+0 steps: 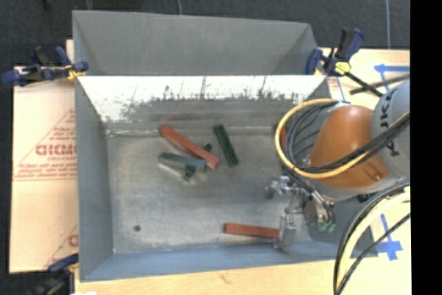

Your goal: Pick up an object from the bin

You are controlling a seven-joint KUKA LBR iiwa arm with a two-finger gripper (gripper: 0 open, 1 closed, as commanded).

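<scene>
1. A KUKA arm reaches into a grey metal bin (92, 169) from the right. Its gripper (286, 231) is set low over the floor in the near right corner, close to the front wall.
2. A rounded orange cover (345, 148) on the wrist sits above the gripper. A loop of yellow and black cables (289, 122) rings the cover and hangs over the bin's right side.
3. Just left of the gripper lies a flat red-brown stick (250, 231), stretched almost parallel to the front wall. Its right end meets the gripper's tip and appears to touch it, though the angle leaves that uncertain.
4. Whether the gripper is spread or closed cannot be told from this view. The red-brown stick rests flat on the bin floor.
5. Well apart from the gripper, toward the middle and back of the floor, similar sticks lie in a small heap. A longer red stick (188, 144) runs diagonally from upper left to lower right.
6. A dark green stick (226, 145) lies just to the right of the red one, near its lower end, and is angled more steeply.
7. Short grey-green pieces (181, 164) sit against the lower side of the red stick, crossing one another.
8. A small dark speck (137, 229) marks the scuffed floor near the front left corner, far from both the heap and the gripper.
9. The bin's back wall (207, 94) is pale and streaked with dark scratches along its lower edge.
</scene>
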